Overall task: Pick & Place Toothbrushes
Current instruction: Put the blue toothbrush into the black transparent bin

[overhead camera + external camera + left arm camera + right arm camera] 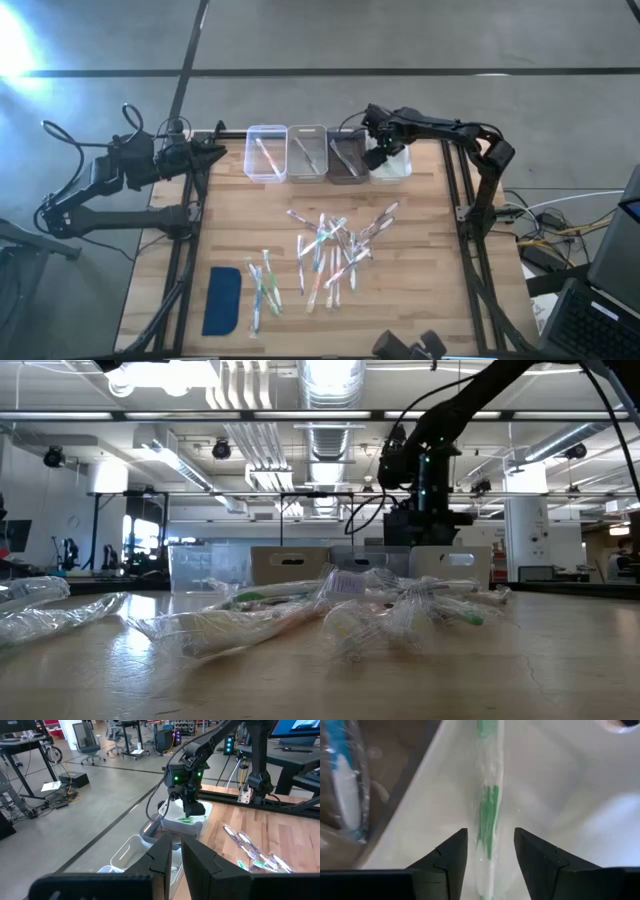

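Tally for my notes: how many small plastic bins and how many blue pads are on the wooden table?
Small rectangular plastic bins: 4
Flat dark-blue rounded pad: 1
Total: 5

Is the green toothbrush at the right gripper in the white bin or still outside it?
In. The green toothbrush lies on the white bin floor, between the right gripper's parted fingers.
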You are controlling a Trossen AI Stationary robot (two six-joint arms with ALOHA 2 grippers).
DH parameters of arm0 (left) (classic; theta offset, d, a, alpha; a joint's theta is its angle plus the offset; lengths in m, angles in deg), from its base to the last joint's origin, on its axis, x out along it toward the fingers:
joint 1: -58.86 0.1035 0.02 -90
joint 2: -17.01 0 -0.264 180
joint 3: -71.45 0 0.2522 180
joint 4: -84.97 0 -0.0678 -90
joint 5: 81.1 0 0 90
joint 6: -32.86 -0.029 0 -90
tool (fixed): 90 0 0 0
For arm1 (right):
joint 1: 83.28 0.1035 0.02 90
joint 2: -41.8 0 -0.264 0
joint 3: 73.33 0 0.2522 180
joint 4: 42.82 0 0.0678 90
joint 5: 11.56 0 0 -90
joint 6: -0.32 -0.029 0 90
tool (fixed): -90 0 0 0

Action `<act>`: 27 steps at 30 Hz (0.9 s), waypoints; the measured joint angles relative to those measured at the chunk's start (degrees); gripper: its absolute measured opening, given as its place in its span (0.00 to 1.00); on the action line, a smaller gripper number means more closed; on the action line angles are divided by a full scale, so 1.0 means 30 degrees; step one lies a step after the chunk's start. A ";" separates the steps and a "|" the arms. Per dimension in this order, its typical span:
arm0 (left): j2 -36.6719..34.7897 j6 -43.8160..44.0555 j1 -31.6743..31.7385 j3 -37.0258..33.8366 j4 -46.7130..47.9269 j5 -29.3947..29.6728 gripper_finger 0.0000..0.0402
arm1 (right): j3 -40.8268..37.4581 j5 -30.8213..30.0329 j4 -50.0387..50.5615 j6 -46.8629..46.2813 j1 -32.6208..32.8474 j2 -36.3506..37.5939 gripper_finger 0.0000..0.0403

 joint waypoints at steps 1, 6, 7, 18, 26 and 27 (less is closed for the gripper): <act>0.0000 0.0000 -0.0005 0.0000 -0.0006 0.0006 0.12 | 0.0223 0.0000 0.0151 0.0066 0.0000 0.0062 0.41; 0.0000 0.0003 0.0002 0.0000 0.0001 0.0000 0.12 | 0.1492 -0.0044 0.1299 0.0289 0.0003 0.0099 0.43; 0.0003 0.0000 -0.0001 0.0000 -0.0003 0.0000 0.12 | 0.1738 -0.0044 0.1492 0.0293 0.0007 0.0099 0.43; 0.0000 0.0002 0.0000 0.0000 -0.0006 0.0000 0.12 | 0.4407 -0.0051 0.4368 0.0444 0.0107 0.0368 0.35; 0.0000 0.0000 0.0002 0.0000 -0.0004 0.0002 0.12 | 0.5642 -0.0044 0.6042 0.0278 0.0648 0.1863 0.25; 0.0000 0.0001 0.0002 0.0000 0.0000 0.0002 0.12 | 0.5704 -0.0042 0.6055 0.0190 0.0748 0.2188 0.24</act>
